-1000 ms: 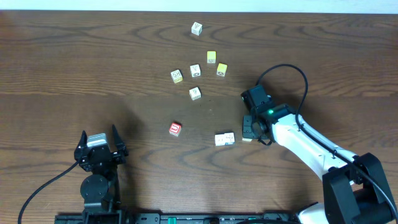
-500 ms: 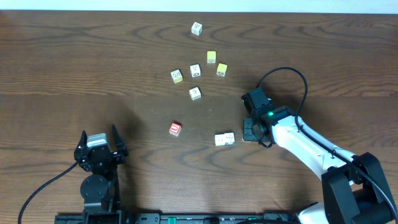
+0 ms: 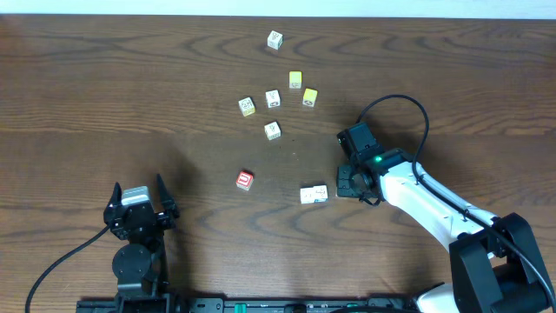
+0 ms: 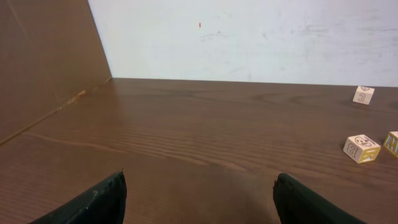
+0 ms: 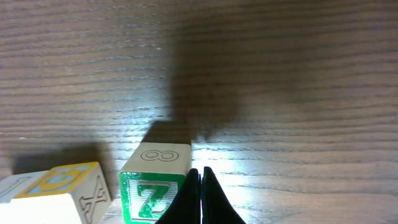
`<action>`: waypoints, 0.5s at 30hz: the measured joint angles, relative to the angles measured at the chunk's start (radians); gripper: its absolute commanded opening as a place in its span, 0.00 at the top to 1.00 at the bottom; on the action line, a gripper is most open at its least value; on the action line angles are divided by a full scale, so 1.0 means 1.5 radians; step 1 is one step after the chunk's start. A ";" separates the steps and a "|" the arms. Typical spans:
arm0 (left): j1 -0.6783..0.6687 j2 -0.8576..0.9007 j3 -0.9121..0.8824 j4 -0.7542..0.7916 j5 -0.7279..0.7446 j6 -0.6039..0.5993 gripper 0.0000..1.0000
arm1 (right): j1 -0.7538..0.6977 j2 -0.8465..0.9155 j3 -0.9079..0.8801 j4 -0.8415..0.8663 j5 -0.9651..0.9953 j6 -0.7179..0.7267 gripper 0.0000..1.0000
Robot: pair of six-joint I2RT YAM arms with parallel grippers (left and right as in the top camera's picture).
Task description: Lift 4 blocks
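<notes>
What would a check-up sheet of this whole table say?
Surface: dark wooden table, wood grain.
Job's things: red block, green Z block and white-topped pair, all resting on the table.
Clutter: yellow cubes and pale cubes farther back.
End effectors: left end effector open, empty; right end effector shut beside the green Z block, holding nothing.
Cables: black cable loops over the right arm.
Surroundings: white wall behind the table.

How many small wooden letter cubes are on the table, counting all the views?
10. Far white cube; five clustered cubes; red-faced cube; two side-by-side white cubes; a green-faced Z cube at the shut right gripper, mostly hidden from overhead.
</notes>
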State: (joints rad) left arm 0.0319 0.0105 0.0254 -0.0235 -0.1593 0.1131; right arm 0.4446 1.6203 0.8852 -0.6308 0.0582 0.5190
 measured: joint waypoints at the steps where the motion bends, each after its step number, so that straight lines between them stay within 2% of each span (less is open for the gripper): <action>1: 0.000 0.000 0.000 0.000 0.000 0.000 0.24 | 0.000 0.000 0.000 0.002 -0.002 0.000 0.99; 15: 0.000 0.000 0.000 0.000 0.000 0.000 0.24 | 0.001 0.000 0.000 0.025 -0.026 0.000 0.99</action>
State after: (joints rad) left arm 0.0319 0.0105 0.0254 -0.0235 -0.1593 0.1131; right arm 0.4454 1.6203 0.8852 -0.5938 0.0193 0.5190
